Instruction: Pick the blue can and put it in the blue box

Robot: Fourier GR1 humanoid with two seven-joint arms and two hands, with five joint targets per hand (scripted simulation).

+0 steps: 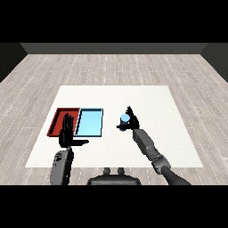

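The right hand [132, 121] is open at the blue can [124, 118], which stands upright on the white table [147, 100], to the right of the light blue tray [90, 122]. Left of that tray lies the red tray [58, 120], and over its near right corner the left hand [67, 132] hovers with straight fingers and thumb spread.

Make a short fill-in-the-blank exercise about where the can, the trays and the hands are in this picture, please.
1. The blue can is at the robot's ____ hand.
2. The light blue tray lies to the right of the ____ tray.
3. The left hand has its fingers ____.

Missing words: right; red; straight
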